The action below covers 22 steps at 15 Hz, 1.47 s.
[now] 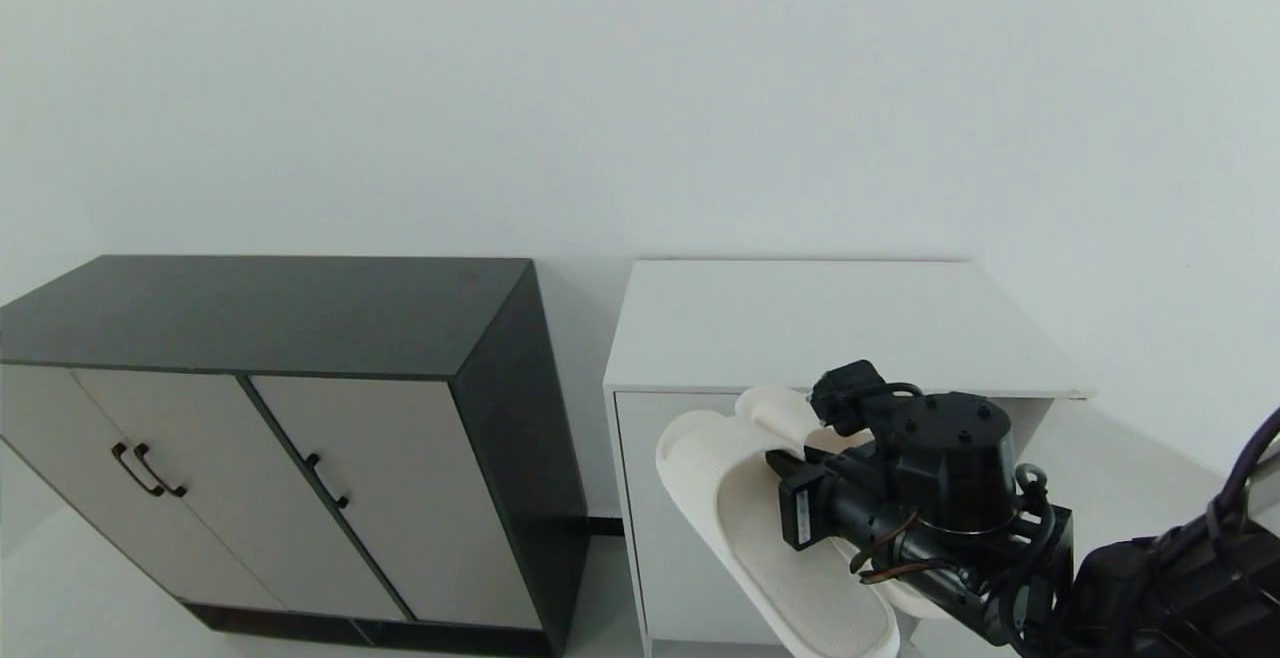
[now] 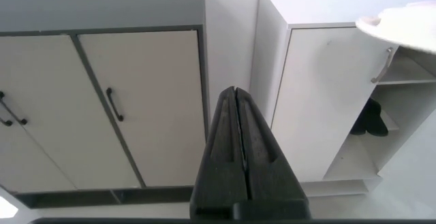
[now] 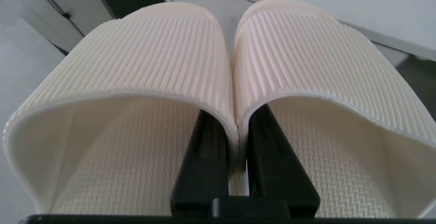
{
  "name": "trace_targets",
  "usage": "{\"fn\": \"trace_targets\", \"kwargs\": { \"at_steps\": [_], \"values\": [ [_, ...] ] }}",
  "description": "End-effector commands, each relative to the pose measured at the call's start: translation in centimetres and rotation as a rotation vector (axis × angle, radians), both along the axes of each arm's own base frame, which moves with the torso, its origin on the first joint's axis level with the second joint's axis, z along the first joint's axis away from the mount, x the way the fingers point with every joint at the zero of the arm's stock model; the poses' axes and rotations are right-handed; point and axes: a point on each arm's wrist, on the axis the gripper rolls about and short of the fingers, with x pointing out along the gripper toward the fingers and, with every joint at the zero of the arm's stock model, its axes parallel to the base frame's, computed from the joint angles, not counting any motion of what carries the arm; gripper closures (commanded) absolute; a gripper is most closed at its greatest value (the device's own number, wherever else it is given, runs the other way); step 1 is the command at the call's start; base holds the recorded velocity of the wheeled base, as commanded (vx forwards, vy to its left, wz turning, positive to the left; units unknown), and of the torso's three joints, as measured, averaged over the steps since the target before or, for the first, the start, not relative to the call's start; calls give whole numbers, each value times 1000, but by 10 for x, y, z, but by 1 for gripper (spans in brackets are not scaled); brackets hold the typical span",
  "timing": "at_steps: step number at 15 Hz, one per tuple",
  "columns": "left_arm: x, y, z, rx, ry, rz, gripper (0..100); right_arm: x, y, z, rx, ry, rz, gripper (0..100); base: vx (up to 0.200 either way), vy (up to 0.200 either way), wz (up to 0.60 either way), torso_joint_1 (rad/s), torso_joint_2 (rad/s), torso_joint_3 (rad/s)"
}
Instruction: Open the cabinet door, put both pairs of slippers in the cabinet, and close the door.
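The right gripper (image 3: pixel 237 161) is pinching the cream ribbed foam slippers (image 1: pixel 745 523) together, toes pointing eleven o'clock in the head view, heels five; the left gripper (image 2: pixel 236 139) is hanging clenched on nothing.

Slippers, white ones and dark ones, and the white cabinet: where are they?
white slippers (image 3: pixel 157 67), right wrist view, ribbed top of one.
dark slippers (image 2: pixel 371 120), left wrist view, middle of the pair.
white cabinet (image 1: pixel 800 318), head view, its flat top.

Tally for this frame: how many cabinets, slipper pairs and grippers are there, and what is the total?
Cabinets: 2 (black cabinet, white cabinet)
Slipper pairs: 2 (cream pair held in the right gripper, dark pair inside the white cabinet)
Grippers: 2 (right gripper, left gripper)
Total: 6
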Motion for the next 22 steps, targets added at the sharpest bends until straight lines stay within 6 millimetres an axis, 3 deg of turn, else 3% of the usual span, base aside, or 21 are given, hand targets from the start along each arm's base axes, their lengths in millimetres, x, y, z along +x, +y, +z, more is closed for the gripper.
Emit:
{"fn": "trace_targets", "kwargs": {
  "at_steps": [1, 6, 13, 22],
  "values": [
    [0, 0, 0, 0, 0, 0, 100, -10, -7, 1, -3, -13, -13, 100, 0, -200, 0, 17, 2, 2],
    [0, 0, 0, 0, 0, 0, 100, -24, -22, 14, 19, -38, -15, 100, 0, -200, 0, 5, 0, 4],
    [0, 0, 0, 0, 0, 0, 100, -30, -24, 6, -40, -32, 22, 100, 0, -200, 0, 3, 3, 4],
    [0, 0, 0, -1, 0, 1, 100, -38, -29, -5, -47, 28, 121, 100, 0, 0, 0, 0, 0, 0]
  ]
}}
